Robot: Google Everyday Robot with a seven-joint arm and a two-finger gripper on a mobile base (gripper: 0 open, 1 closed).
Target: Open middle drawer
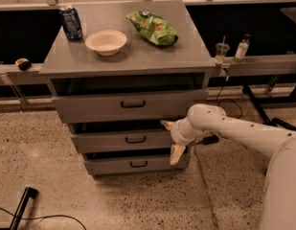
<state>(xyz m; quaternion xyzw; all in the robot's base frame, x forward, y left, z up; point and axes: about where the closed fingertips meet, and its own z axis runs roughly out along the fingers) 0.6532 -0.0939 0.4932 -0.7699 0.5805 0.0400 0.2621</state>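
The middle drawer is a flat grey front with a small black bar handle, between a larger top drawer and a smaller bottom drawer. All three fronts stand slightly out from the cabinet. My gripper is at the right end of the middle drawer front, well right of its handle. Its cream fingers are spread open, one finger at the drawer's top edge and the other below its bottom edge. It holds nothing. The white arm reaches in from the right.
On the grey cabinet top stand a blue can, a cream bowl and a green chip bag. A cup and a bottle sit on the right ledge. A black pole and cable lie on the floor at the lower left.
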